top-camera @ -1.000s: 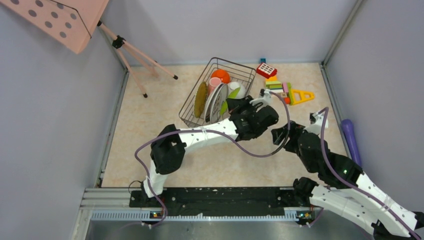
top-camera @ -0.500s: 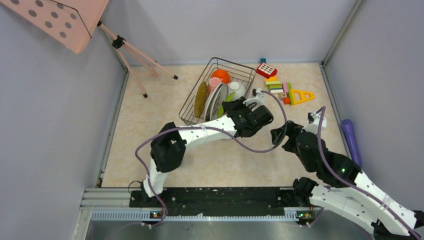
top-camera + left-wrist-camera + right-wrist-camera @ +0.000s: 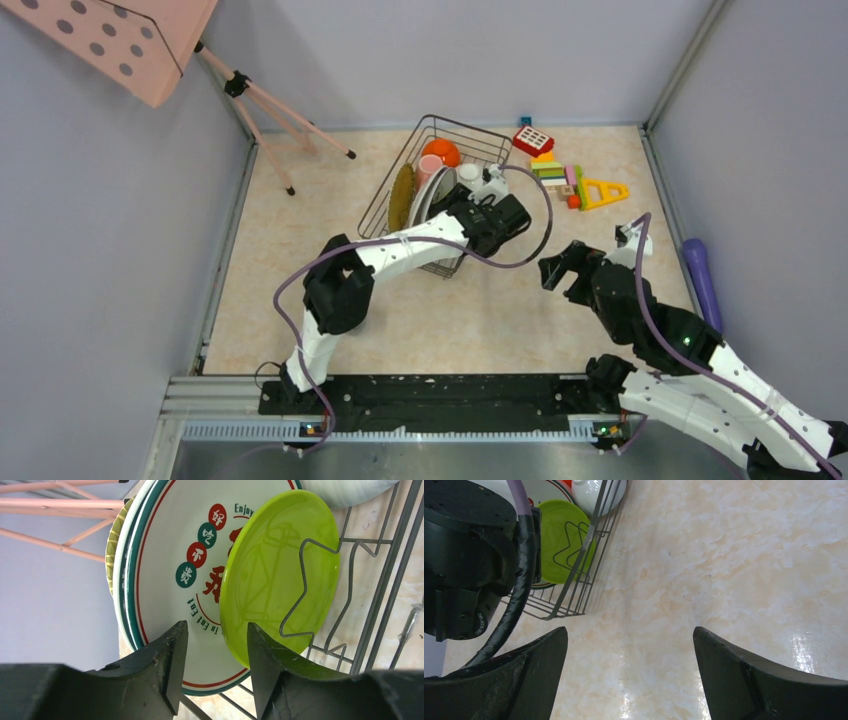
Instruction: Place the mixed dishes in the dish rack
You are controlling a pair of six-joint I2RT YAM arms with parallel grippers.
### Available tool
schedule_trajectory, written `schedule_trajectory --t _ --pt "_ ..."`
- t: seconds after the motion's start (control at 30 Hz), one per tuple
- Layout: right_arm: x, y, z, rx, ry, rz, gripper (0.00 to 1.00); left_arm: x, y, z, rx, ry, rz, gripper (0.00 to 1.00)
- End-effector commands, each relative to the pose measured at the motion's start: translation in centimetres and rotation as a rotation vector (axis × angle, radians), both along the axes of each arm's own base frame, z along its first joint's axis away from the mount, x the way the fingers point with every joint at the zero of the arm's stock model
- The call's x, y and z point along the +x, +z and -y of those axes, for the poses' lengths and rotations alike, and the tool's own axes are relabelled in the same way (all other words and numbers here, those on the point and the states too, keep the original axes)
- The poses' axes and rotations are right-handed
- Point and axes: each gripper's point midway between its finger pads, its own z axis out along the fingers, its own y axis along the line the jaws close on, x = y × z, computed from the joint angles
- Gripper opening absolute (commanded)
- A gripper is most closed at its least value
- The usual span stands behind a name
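We judge the step in hand to be the setting of the lime-green round plate (image 3: 280, 575) in the rectangular dark wire dish rack (image 3: 482, 138). The plate stands on edge inside the rack, behind a bent wire divider (image 3: 320, 570), close against the nearer of the two larger white plates with the dark green-red rims (image 3: 165, 555). Whether the two touch we cannot tell. The left arm's black fingers (image 3: 165, 665) are parted, with the lime plate's lower rim in the gap and neither finger visibly pressing it, so we read them as released. The right arm's fingers (image 3: 524, 680) are spread wide and hold nothing, above the marbled counter (image 3: 734, 570) just beside the rack.

To do this well, we would widen the left fingers a little. Then we would draw back along the plate's own plane, so that no fingertip catches the rim and tips it out of its slot. We would keep the wrist off the wires, since a nudge to the rack could disturb all that stands in it.

Counting in the rack:
- one lime-green plate
- two white plates
- one round woven straw mat (image 3: 401, 197) on edge
- one orange bowl (image 3: 441, 152)
- one pink cup (image 3: 428, 168)
- one small whitish cup (image 3: 468, 173) that we can be sure of; a second may lie hidden under the arm

We see no dish lying outside the rack.
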Motion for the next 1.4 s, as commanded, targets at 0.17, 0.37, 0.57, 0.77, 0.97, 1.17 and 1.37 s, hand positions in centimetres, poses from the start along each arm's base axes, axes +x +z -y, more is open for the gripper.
schedule_trajectory --t 0.17,0.37,0.57,0.77,0.97,1.17,1.37 --pt "0.0 2.7 -0.4 0.058 0.02 0.05 0.94 -0.6 4.0 0.1 -0.089 0.006 0.036 0.55" --pt "0.0 2.7 -0.3 0.055 0.014 0.05 0.94 -2.8 7.0 1.9 -0.257 -0.094 0.01 0.56" --pt "0.1 2.6 -0.5 0.05 0.024 0.052 0.94 -7.0 9.2 2.0 -0.542 -0.251 -0.07 0.56" --pt "0.2 1.8 -1.6 0.043 0.07 0.051 0.93 -11.4 9.0 -2.9 -0.709 -0.252 -0.108 0.62" --pt "0.2 1.6 -2.6 0.056 0.11 0.051 0.93 -14.6 5.8 -9.4 -0.839 -0.032 -0.143 0.73" --pt "0.1 1.3 -3.2 0.064 0.133 0.046 0.93 -17.5 3.2 -15.4 -0.99 0.244 -0.093 0.7" --pt "0.1 1.1 -3.6 0.077 0.144 0.042 0.93 -20.1 -0.1 -15.5 -1.1 0.306 -0.203 0.68"
